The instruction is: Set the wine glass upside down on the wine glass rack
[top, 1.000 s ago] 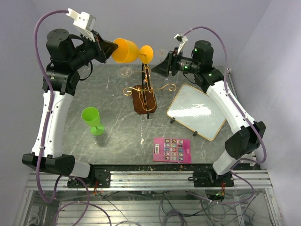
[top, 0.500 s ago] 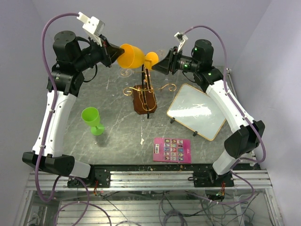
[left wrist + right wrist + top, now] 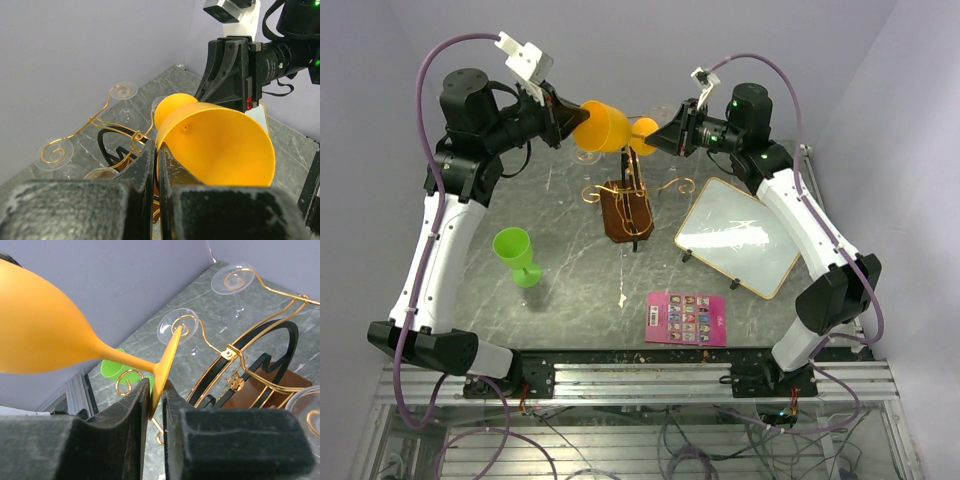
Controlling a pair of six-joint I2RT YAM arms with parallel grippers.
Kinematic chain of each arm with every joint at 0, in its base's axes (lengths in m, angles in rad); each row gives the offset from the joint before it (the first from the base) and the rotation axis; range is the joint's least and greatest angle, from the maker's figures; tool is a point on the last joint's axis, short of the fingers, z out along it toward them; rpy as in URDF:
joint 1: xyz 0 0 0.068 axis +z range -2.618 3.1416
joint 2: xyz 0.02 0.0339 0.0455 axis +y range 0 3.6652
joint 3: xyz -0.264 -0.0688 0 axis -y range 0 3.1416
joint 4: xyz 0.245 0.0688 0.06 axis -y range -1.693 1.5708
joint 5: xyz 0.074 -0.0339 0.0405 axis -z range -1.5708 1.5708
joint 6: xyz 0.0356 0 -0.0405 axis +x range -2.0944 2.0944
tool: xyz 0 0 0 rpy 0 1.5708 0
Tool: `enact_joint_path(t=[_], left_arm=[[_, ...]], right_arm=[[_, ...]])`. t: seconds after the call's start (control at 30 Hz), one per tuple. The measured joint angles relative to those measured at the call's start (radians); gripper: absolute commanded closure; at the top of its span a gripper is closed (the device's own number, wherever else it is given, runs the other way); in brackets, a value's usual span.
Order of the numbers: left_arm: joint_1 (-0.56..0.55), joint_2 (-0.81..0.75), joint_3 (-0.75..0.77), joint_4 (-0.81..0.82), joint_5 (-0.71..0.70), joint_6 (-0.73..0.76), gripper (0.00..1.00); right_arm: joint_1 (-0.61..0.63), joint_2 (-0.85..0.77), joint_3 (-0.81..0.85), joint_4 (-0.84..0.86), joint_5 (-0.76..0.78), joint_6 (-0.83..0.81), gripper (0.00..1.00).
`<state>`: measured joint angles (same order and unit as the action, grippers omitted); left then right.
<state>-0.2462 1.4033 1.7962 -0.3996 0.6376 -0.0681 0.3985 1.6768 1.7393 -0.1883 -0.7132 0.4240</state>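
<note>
An orange wine glass lies on its side in the air above the rack, bowl to the left, foot to the right. My left gripper is shut on the bowl's rim. My right gripper is closed on the edge of the glass's foot, fingertips on either side of it. The wine glass rack, gold wire on a brown wooden base, stands just below; its scroll arms show in the left wrist view and the right wrist view.
Clear glasses hang upside down on the rack's scrolls. A green wine glass stands at the left of the table. A framed whiteboard lies to the right and a pink card near the front.
My left arm carried the orange glass to the right, towards the right gripper. My right gripper closed and now has the glass's foot between its fingers.
</note>
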Motion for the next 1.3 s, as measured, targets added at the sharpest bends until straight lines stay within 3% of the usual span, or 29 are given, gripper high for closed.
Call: enact_joint_path(t=[0.1,0.23,0.47,0.73,0.97,1.3], left_arm=[[-0.001,-0.003,-0.008,-0.001,0.002,0.007,0.91],[-0.002,-0.007,-0.016,-0.002,0.012,0.018,0.83],[-0.003,-0.014,-0.038,-0.003,0.029,0.023,0.61],[-0.005,-0.037,-0.040,-0.037,0.031,0.050,0.31],[-0.004,-0.079,-0.039,-0.129,0.021,0.142,0.17],[0.026,-0.104,-0.030,-0.175,0.025,0.170,0.08]], right_arm=[[0.000,0.002,0.000,-0.005,0.008,0.004,1.00],[-0.002,0.002,0.008,-0.013,0.027,0.006,1.00],[-0.018,0.002,0.025,-0.027,0.051,-0.023,1.00],[-0.079,-0.009,0.026,-0.077,0.066,-0.127,1.00],[-0.108,-0.083,0.027,-0.164,0.078,-0.348,1.00],[-0.106,-0.171,0.097,-0.457,0.025,-0.801,1.00]])
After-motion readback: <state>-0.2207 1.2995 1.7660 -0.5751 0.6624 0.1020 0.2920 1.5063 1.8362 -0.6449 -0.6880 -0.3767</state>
